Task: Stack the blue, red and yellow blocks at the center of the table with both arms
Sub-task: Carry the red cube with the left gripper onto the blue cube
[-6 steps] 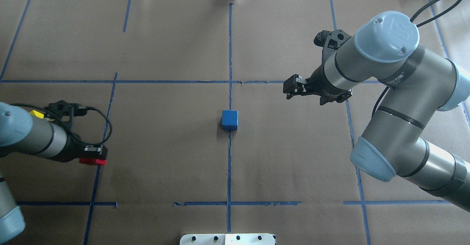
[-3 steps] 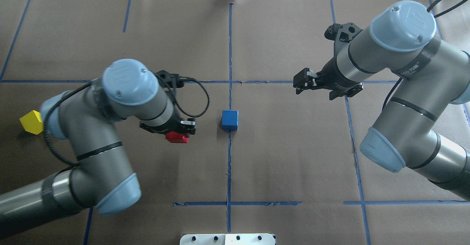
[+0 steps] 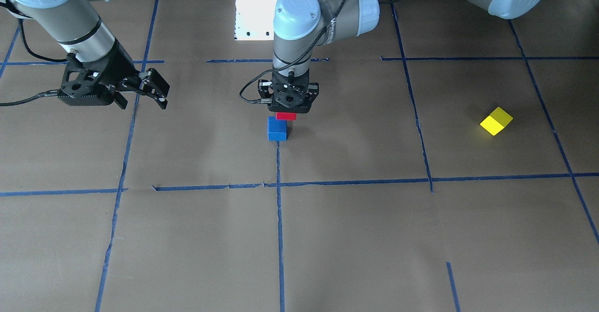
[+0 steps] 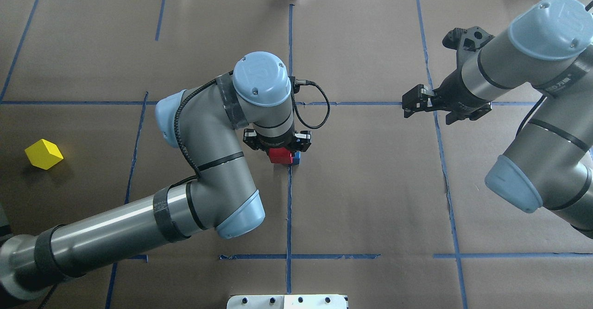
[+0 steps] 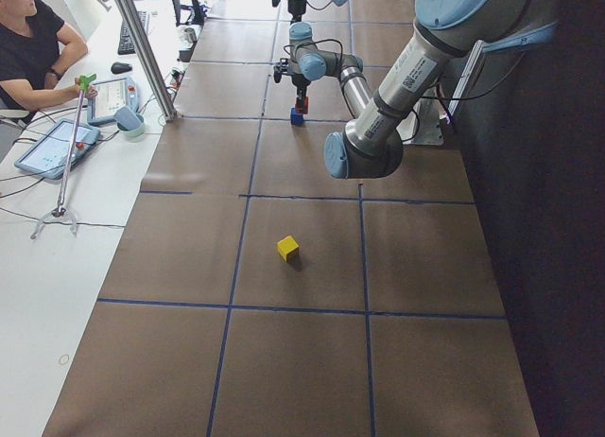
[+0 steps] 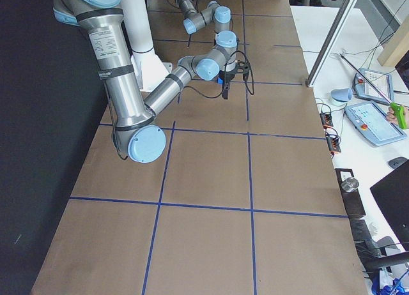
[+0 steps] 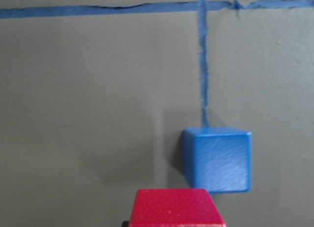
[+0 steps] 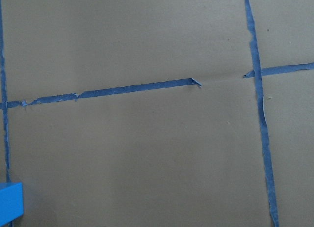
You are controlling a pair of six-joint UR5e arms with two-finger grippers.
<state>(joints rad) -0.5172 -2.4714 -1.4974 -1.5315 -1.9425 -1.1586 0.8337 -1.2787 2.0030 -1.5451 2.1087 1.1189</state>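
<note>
The blue block [image 3: 277, 129] sits at the table's centre on a tape line; it also shows in the left wrist view [image 7: 218, 160]. My left gripper [image 3: 286, 112] is shut on the red block [image 3: 286, 115] and holds it just above the blue block, slightly offset. From overhead the red block [image 4: 280, 155] covers most of the blue block [image 4: 297, 158]. The yellow block [image 4: 43, 154] lies alone at the far left, tilted on the tape grid. My right gripper [image 4: 406, 106] is open and empty, hovering well to the right of centre.
Blue tape lines [image 4: 289, 207] divide the brown paper into squares. A white base plate [image 4: 287, 301] is at the near edge. An operator [image 5: 28, 49] sits at a side desk with tablets beyond the table's far edge.
My left arm has carried the red block rightwards from the left side to over the blue block. My right gripper has drawn back to the right.
</note>
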